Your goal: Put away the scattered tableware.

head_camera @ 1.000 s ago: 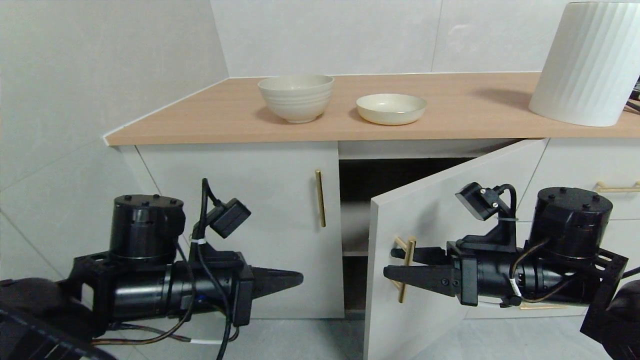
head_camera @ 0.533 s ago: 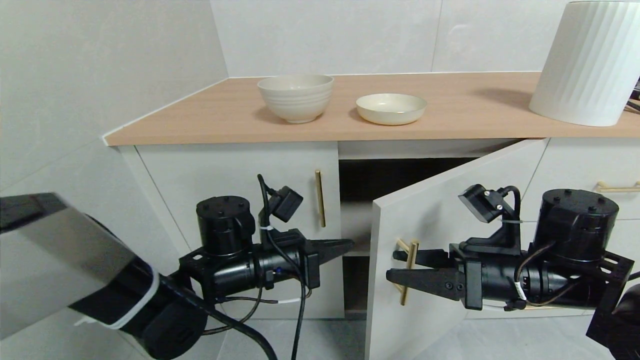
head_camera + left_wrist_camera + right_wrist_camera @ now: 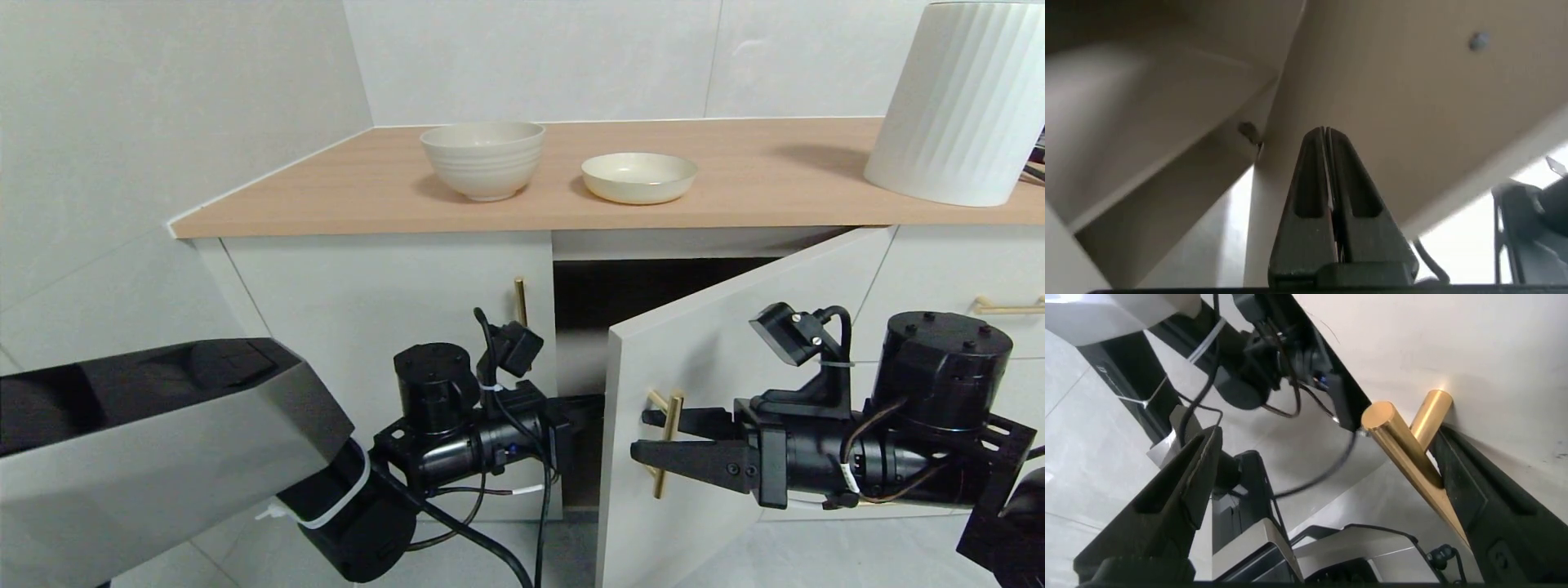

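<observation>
The job stands at the cupboard-opening step, by my reading; nothing has been lifted, and both pieces of tableware sit on the pale wooden bench point(image 3: 775, 175): the ribbed cream ceramic bowl point(image 3: 483, 159) towards its left end, and the shallow cream dish point(image 3: 638, 176) just beside it on the right, the two apart. Below them the white right-hand cupboard door point(image 3: 710, 343) hangs half open; the right claw point(image 3: 637, 431) is spread open with its fingers straddling the door's brass bar handle point(image 3: 665, 441), one in front and one behind. The left claw point(image 3: 1325, 135) is closed on nothing, fingers pressed flat together, poked low into the gap between the two doors.

The next move, I'd say, calls for swinging that door wide enough to clear a path, then freeing one arm to rise to the bowl or dish.

The cupboard's inside is mostly dark, one pale shelf faintly showing; the left claw's tip is lost behind the door's edge from the head view; I cannot tell whether the right fingers actually touch the handle.
</observation>
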`<state>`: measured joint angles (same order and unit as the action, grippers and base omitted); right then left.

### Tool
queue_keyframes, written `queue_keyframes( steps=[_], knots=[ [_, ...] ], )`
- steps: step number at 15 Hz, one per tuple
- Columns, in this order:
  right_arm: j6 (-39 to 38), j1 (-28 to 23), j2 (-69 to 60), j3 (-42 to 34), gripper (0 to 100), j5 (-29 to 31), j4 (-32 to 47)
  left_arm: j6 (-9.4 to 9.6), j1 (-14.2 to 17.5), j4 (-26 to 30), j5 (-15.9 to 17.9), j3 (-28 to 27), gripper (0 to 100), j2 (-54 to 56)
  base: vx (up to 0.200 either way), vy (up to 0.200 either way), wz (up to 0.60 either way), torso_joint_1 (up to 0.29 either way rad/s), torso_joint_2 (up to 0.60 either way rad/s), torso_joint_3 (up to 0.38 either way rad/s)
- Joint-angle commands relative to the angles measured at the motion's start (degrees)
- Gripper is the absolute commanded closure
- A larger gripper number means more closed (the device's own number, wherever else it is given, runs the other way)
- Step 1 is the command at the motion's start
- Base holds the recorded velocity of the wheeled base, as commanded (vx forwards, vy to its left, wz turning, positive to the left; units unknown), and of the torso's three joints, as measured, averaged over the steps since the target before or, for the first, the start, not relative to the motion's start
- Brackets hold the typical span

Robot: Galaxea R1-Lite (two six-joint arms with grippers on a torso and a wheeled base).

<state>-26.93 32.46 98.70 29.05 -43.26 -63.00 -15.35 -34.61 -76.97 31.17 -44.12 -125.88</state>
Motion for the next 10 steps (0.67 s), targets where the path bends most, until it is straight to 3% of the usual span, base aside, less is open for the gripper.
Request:
queue_keyframes(
  steps=[1, 10],
  knots=[
    [-0.1, -0.1, 0.3, 0.0, 0, 0.0, 0.1, -0.03, -1.6, -0.2, -0.4, -0.9, 100, -1.1, 0.0, 0.0, 0.0, 0.0, 0.0, 0.0],
    [-0.2, -5.9, -7.8, -5.5, 0, 0.0, -0.3, 0.05, -5.4, -2.7, -1.6, 0.3, 100, -1.0, 0.0, 0.0, 0.0, 0.0, 0.0, 0.0]
  ],
)
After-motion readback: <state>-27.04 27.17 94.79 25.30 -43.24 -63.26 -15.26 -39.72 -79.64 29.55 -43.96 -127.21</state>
